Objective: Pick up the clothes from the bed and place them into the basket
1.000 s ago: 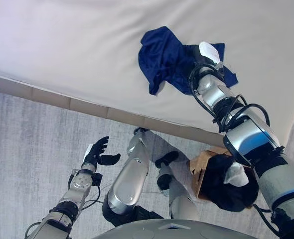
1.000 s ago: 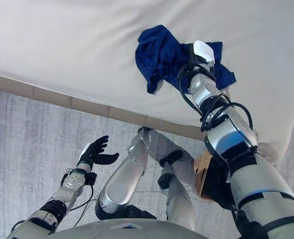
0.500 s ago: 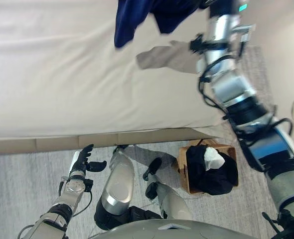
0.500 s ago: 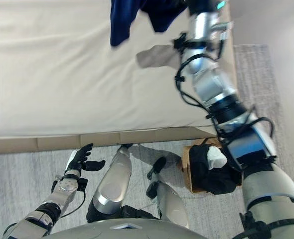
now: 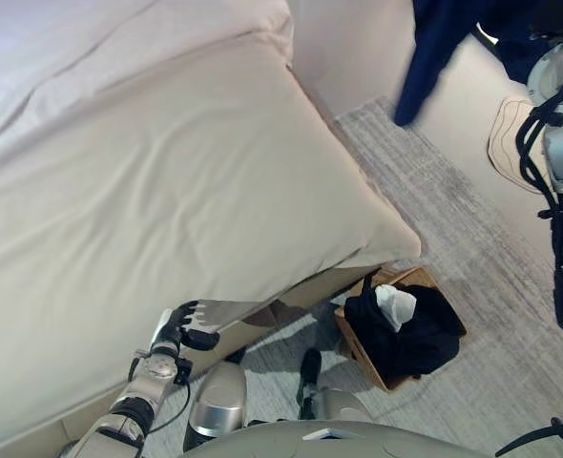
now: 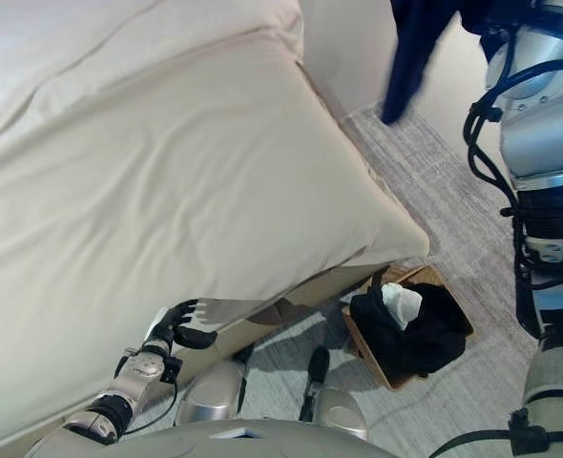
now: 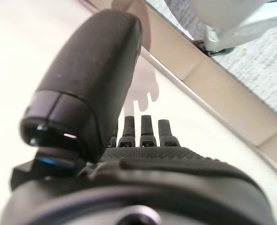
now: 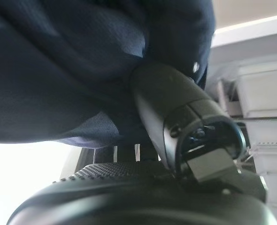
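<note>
In the left eye view the navy garment (image 5: 432, 52) hangs from the raised right arm at the top edge, trailing down in a long limp fold well above and away from the basket (image 5: 402, 329), which sits on the floor by the bed (image 5: 167, 181) and already holds dark clothes. The right eye view shows the same drape – soft, light cloth that will swing and sag, so a bunched grip near its middle looks safer than a hem. The left hand (image 6: 178, 324) idles low beside the bed edge. In the left wrist view its fingers (image 7: 147, 127) reach out straight, holding nothing. In the right wrist view the right hand (image 8: 176, 117) has its thumb pressed into the gathered navy fabric – clamped on a thick wad of it.
</note>
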